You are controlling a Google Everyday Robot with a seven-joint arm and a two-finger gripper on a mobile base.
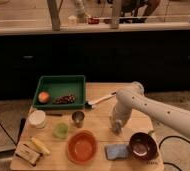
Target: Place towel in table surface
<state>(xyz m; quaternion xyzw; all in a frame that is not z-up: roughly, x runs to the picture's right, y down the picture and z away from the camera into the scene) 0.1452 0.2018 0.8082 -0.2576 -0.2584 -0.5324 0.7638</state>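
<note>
We note gripper [117,126] low at table surface [97,122], behind-left of dark bowl [143,146]; it is holding nothing; whether open or closed we cannot tell. Left of dark bowl lies blue cloth [117,151], likely towel. We judge gripper just opening; next: stay low over the same spot, open.

Dark cabinet fronts [88,60] run behind, under a pale counter ledge [88,27], above a speckled grey floor [3,115].

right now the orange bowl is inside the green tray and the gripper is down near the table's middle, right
No: the camera view shows the orange bowl on the table surface, outside the green tray. The gripper is down near the table's middle.
</note>
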